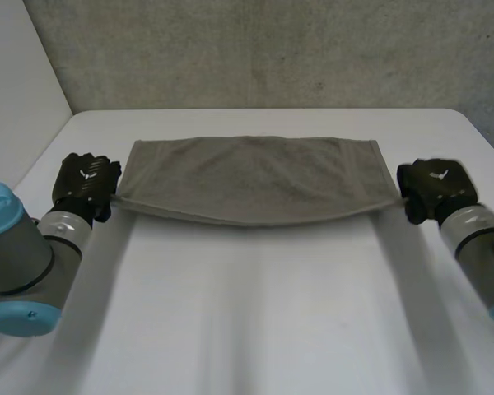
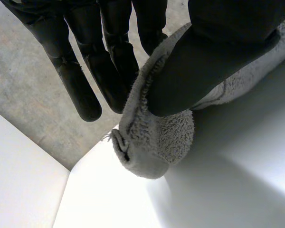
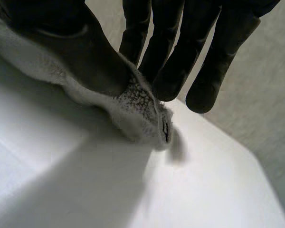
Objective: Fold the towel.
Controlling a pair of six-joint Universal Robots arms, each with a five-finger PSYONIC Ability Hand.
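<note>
Pinching opposite corners of the towel (image 1: 251,177): left robot hand (image 1: 84,183), right robot hand (image 1: 435,188), at table (image 1: 255,313)

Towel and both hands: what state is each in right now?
towel: stretched between both hands, near edge lifted off the table and sagging in the middle.
left hand: shut on the towel's left corner, thumb pinching it against the fingers.
right hand: shut on the towel's right corner, same pinch.
</note>
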